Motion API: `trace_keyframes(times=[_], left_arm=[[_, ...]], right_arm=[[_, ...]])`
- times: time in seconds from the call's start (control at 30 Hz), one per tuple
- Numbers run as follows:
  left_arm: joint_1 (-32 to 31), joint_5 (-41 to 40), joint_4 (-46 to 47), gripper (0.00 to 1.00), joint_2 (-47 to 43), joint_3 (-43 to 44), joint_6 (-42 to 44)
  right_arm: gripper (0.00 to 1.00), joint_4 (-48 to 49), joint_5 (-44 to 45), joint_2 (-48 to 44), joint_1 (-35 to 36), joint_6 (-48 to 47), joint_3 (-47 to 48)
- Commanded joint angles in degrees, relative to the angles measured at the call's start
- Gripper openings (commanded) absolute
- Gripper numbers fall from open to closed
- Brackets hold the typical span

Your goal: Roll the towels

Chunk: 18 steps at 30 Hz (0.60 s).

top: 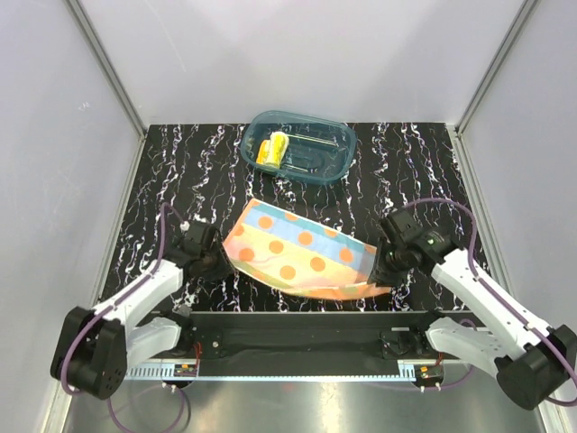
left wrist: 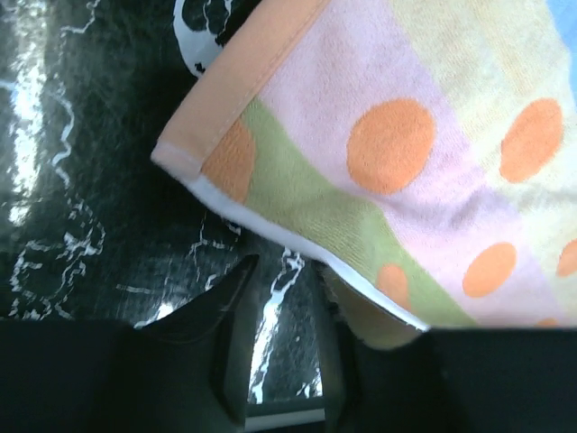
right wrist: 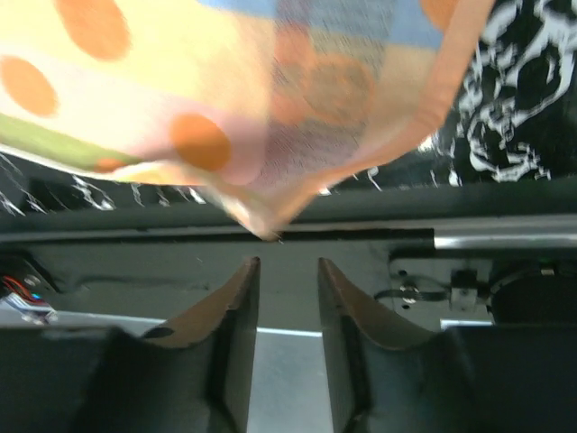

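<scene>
The dotted towel (top: 302,253) lies unrolled on the counter (top: 180,180), spread between the two pincers. It is pale yellow with orange dots, light-blue, pink and green stripes, and an orange hem. Its left corner sits just ahead of the left pincer (left wrist: 287,271). Its near right corner, puckered, hangs just beyond the tips of the right pincer (right wrist: 287,263), not between them. The yellow towel (top: 272,149) is a small tight roll with pale markings, lying well beyond both pincers inside a tub (top: 338,153).
</scene>
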Motion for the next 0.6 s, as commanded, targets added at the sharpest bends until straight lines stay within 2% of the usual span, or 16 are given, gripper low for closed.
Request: trace_keyframes(times=[0.0, 0.03, 0.1, 0.13, 0.3, 0.4, 0.57], left_arm=[[-0.1, -0.4, -6.7, 0.36, -7.2, 1.7, -0.4], [-0.4, -0.5, -7.1, 0.38, -8.8, 1.8, -1.1], [-0.5, -0.8, -8.3, 0.39, -12.0, 2.3, -1.5], [-0.5, -1.5, -8.8, 0.4, -12.5, 3.5, -1.2], [-0.5, -5.3, -8.9, 0.41, -7.2, 9.2, 2.0], [-0.5, -4.6, -5.7, 0.41, -0.5, 13.4, 4.2], [-0.4, -3.0, -1.1, 0.4, 11.1, 21.0, 7.5]], right_arm=[[0.41, -2.6, -4.2, -5.9, 0.6, 5.9, -4.9], [0.5, -3.2, -4.6, -9.8, 0.7, 6.7, -5.7], [0.89, -5.3, -6.0, -13.3, 0.7, 8.3, -6.7], [0.99, -6.0, -6.1, -16.0, 0.7, 8.7, -6.5], [1.0, -9.2, -1.7, -17.8, 0.7, 8.8, -1.3], [1.0, -7.6, 2.1, -13.0, 0.7, 6.9, 2.2], [1.0, -0.3, 6.0, 1.9, 0.6, 2.6, 5.0]])
